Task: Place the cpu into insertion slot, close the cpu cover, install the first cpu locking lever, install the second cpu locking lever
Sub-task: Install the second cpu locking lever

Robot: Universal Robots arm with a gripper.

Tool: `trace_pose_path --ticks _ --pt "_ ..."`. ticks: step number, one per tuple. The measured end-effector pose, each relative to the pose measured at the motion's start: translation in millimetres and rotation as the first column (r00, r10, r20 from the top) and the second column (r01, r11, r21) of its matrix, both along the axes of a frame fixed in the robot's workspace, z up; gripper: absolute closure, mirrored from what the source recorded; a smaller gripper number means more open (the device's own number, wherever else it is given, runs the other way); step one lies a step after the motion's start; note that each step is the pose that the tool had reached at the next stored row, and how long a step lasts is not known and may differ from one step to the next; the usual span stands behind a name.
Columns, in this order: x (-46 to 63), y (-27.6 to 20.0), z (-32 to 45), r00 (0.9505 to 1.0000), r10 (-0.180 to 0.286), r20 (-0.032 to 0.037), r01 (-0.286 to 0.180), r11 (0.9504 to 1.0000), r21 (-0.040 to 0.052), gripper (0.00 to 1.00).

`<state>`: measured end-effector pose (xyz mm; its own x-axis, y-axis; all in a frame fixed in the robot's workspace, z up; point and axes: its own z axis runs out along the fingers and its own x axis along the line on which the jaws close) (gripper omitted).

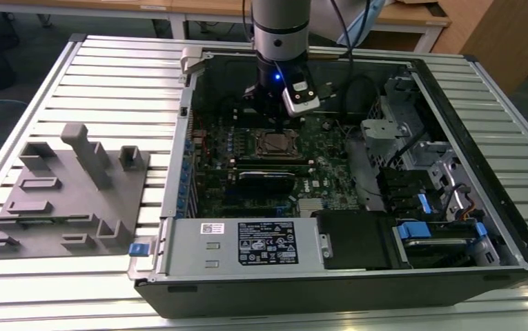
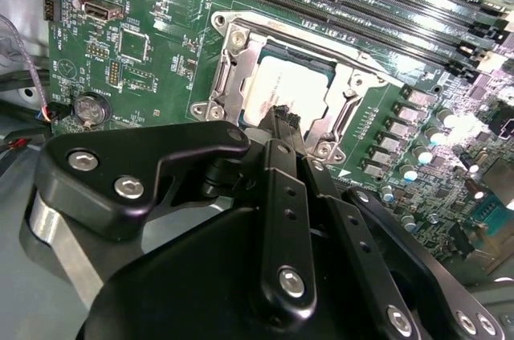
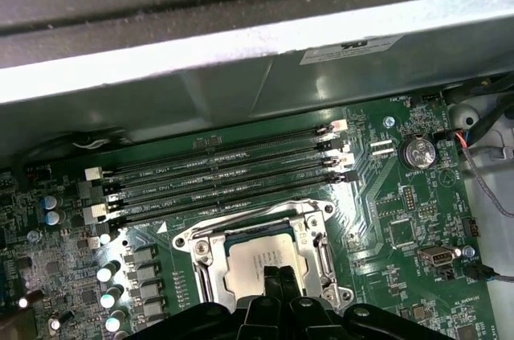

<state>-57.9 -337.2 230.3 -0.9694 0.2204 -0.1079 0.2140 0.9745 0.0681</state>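
- cpu (image 2: 277,87) already sits in the insertion slot (image 3: 265,264), cpu cover (image 2: 233,67) down over it
- end effector (image 2: 283,119) fingertips pressed together right above the cpu
- levers: can't tell

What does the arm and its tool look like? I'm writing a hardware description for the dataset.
In the exterior view the arm is a grey cylinder with a dark band, a blue light glowing beneath it and a silver box mounted at the wrist. The tool is matte black, built of bolted linkage bars with silver screw heads. Dark cables hang behind it.
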Motion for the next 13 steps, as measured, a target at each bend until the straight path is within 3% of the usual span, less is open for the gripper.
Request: trace_pose_path --ticks 7,13 --pt "0.0 0.0 0.4 1.0000 0.000 0.0002 0.000 1.0000 0.0003 0.90" --pt "0.0 0.0 5.1 1.0000 0.000 0.0002 0.000 1.0000 -0.0029 0.90"
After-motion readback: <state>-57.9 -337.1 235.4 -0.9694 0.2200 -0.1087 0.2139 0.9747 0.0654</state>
